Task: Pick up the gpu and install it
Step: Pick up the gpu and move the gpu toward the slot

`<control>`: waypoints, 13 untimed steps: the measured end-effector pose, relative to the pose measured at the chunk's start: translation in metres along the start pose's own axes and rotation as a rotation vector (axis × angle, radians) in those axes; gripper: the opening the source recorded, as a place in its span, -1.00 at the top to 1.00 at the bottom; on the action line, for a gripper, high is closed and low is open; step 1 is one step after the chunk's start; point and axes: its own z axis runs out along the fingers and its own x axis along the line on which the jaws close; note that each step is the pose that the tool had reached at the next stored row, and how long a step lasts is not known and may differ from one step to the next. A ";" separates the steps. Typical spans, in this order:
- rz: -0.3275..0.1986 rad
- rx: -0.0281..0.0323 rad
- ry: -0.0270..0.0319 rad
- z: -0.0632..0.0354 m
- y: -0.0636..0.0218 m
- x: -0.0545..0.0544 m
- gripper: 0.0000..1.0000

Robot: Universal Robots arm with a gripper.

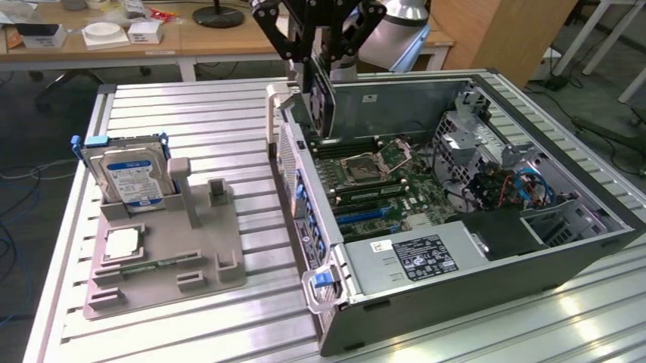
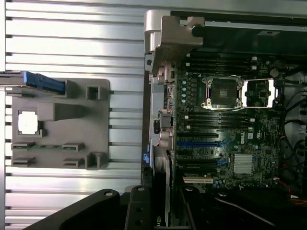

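Gpu [image 1: 323,98] hangs in the air directly below the gripper [image 1: 318,57], whose fingers are closed on its upper edge from both flat sides, so they are partly open by the thickness of what they hold. It is just above the rear wall of the open computer case [image 1: 565,249], at the far end of the case in the exterior view, and touches neither the wall nor the motherboard [image 1: 404,181]. It is held on edge: its dark face is turned towards the exterior view's left, and its long axis looks closer to upright than level, though the angle makes this hard to settle. In the wrist view it appears as a thin dark strip [image 2: 160,191] running away from the gripper [image 2: 158,213], just beside the case's rear wall. The blue slots [image 2: 199,143] lie below it and further into the case, running away from the rear wall. On the table [image 1: 181,113] the grey holder [image 1: 202,265], with the hard drive [image 1: 126,178] upright in it, stands well apart.
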 end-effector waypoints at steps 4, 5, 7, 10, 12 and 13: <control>-0.001 0.0000 0.0000 0.0001 -0.0001 -0.004 0.47; -0.001 0.0000 0.0000 0.0001 -0.0001 -0.006 0.47; -0.001 -0.0001 0.0000 0.0002 -0.0001 -0.008 0.47; -0.001 0.0000 0.0000 0.0002 -0.0002 -0.011 0.47; -0.002 0.0000 0.0001 0.0003 -0.0002 -0.013 0.47; -0.002 -0.0001 0.0001 0.0003 -0.0002 -0.014 0.47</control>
